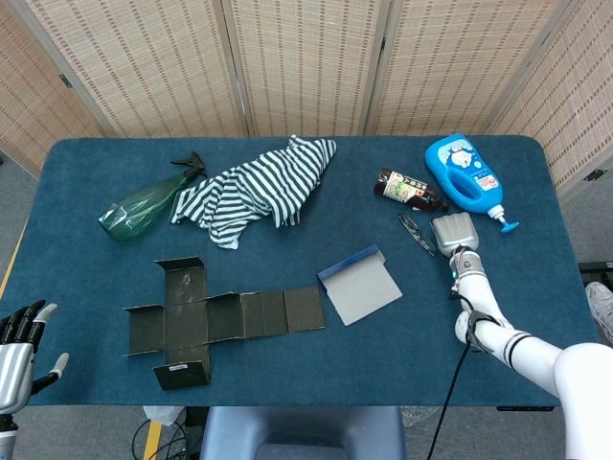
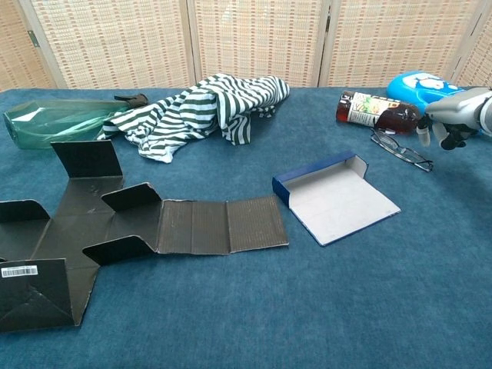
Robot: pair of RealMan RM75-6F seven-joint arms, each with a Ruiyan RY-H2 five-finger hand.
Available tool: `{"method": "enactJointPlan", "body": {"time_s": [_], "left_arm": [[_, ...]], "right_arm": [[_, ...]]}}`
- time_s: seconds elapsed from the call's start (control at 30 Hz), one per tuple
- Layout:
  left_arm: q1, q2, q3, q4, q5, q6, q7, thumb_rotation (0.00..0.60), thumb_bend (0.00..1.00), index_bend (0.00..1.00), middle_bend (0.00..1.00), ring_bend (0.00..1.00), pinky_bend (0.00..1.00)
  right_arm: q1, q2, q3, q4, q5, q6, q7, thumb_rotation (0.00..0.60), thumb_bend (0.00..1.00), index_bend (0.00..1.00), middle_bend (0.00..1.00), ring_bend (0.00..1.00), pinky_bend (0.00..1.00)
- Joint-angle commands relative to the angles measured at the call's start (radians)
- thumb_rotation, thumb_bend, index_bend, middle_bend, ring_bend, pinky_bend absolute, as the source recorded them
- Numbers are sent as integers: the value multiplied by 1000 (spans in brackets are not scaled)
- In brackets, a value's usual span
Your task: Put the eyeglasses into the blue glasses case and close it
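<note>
A: Starting with labels: the brown bottle (image 1: 409, 189) is lying on its side showing a white label, but the print is reading too small for me. The blue jug (image 1: 465, 176) is wearing a cartoon face sticker, and the flattened black carton (image 2: 92, 231) is showing a white barcode tag at its near corner in the chest view.

B: And your eyeglasses (image 2: 401, 150)?

A: They're lying folded on the blue felt table (image 1: 287, 355), thin dark frame, long axis running diagonally from beside the brown bottle down toward your right hand (image 1: 455, 232). They're sitting to the right of the blue glasses case (image 1: 360, 287), apart from it.

B: The case?

A: It's lying open and flat, a rectangle with a pale lining facing up and a low blue wall along its far edge.

B: Your hands?

A: Your right hand is hovering just beside the eyeglasses, holding nothing; the chest view is showing its fingers (image 2: 448, 135) curling downward with gaps between them. Your left hand (image 1: 19, 340) is sitting off the table's near left corner, fingers spread, holding nothing.

B: Anything else?

A: A striped cloth (image 1: 263, 187) is lying crumpled beside a green spray bottle (image 1: 144, 204).
</note>
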Motion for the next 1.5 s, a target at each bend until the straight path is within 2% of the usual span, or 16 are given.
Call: {"method": "enactJointPlan", "body": {"time_s": [0.03,0.17,0.3,0.73,0.93,1.17,1.33,1.5], "left_arm": [[0,0,0,-1,-1,-1,1,600,319,167,140,148,188],[2,2,0,-3,-2,2,5,600,319,167,140,149,189],[1,3,0,-4,-2,2,7,600,319,167,140,148,188],[0,2,0,-3,1,4,7,600,320,167,140,148,188],[1,0,1,1,-1,1,1,600,319,167,140,149,189],[0,1,2,-2,6,6,2,600,319,167,140,148,188],[8,6,4,-4,1,13,0,600,319,167,140,148,188],[10,5,5,-3,-1,12,-1,600,319,167,140,149,188]], "right_arm": [[12,-29,-4,38,-5,-20,21,600,1000,326,814,880,923],[17,-38,-12,42,-30,-34,38,600,1000,326,814,880,923],[17,-28,-21,0,-62,-31,56,600,1000,326,814,880,923],[-25,115,-43,-348,-334,64,180,600,1000,326,821,880,923],[-48,190,-48,-450,-411,130,207,600,1000,326,827,880,923],[-38,166,-46,-454,-445,136,219,600,1000,326,827,880,923],[-35,142,-67,-448,-459,119,215,600,1000,326,827,881,922],[-46,159,-96,-462,-479,127,201,600,1000,326,830,882,923]]}}
